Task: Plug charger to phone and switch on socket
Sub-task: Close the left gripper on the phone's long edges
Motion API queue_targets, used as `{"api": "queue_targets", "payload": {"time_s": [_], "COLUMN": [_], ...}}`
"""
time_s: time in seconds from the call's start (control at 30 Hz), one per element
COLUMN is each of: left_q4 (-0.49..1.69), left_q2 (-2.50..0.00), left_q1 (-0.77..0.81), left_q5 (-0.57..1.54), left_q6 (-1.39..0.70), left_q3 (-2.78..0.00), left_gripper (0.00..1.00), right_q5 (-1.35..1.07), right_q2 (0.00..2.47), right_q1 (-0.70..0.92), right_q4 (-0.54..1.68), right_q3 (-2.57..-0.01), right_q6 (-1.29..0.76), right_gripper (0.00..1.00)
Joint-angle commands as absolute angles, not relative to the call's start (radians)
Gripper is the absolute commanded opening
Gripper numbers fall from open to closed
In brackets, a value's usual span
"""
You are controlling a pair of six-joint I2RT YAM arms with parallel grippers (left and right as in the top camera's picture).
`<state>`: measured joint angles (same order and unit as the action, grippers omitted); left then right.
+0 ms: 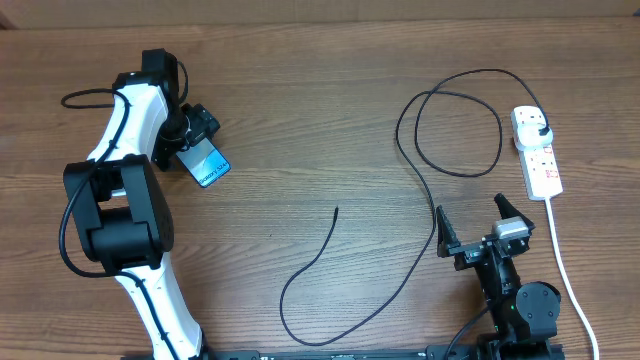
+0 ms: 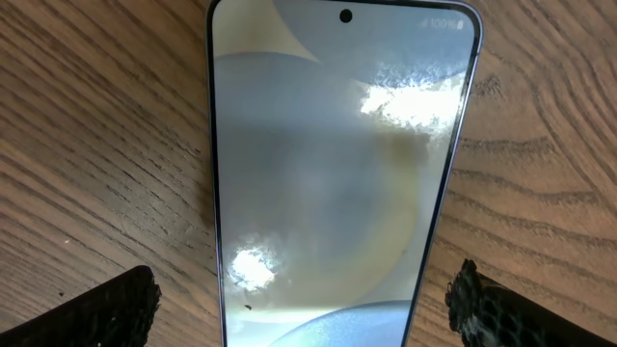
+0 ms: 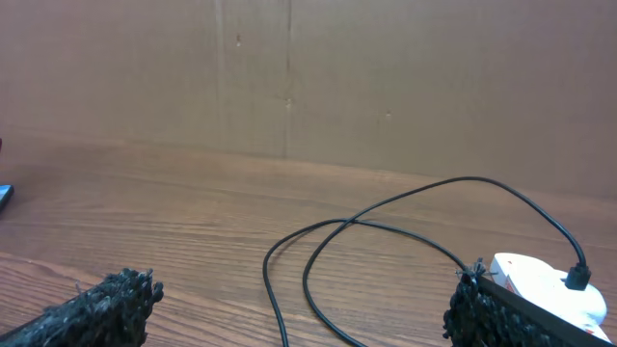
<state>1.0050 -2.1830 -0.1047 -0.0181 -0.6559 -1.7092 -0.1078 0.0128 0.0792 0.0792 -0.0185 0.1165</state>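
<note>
The phone (image 1: 208, 165) lies flat on the wooden table at the left, its blue screen up. In the left wrist view the phone (image 2: 337, 173) fills the middle. My left gripper (image 1: 192, 148) (image 2: 307, 323) is open, one finger on each side of the phone's near end, with a gap on both sides. The charger cable (image 1: 420, 170) loops from its black plug (image 1: 540, 131) in the socket (image 1: 538, 155) down to a free tip (image 1: 336, 210) mid-table. My right gripper (image 1: 476, 226) (image 3: 299, 313) is open and empty, well above the table, with the socket (image 3: 545, 284) beyond its right finger.
The socket's thick white cord (image 1: 568, 270) runs down the right side, close to the right arm's base. A brown wall (image 3: 289, 77) stands behind the table's far edge. The left arm (image 1: 125, 200) covers the table's left side.
</note>
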Motion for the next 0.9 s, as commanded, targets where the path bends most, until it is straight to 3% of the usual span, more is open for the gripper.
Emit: {"api": "queue_targets", "payload": {"time_s": [0.0, 0.87], "left_q4": [1.005, 0.984], "left_q2": [-2.205, -2.205], "left_q1": [-0.101, -0.078], "left_q5": [-0.035, -0.053], "left_q6": [-0.673, -0.678], "left_q3": [-1.729, -1.703], "left_gripper": [1.0, 1.0], "right_q5": [-0.113, -0.113], "right_q2": [0.002, 0.002], "right_q1": [0.084, 0.084], "right_q4": [0.075, 0.075], "right_q3": [-0.008, -0.008], "right_q6": [0.121, 0.121], "right_gripper": [1.0, 1.0]}}
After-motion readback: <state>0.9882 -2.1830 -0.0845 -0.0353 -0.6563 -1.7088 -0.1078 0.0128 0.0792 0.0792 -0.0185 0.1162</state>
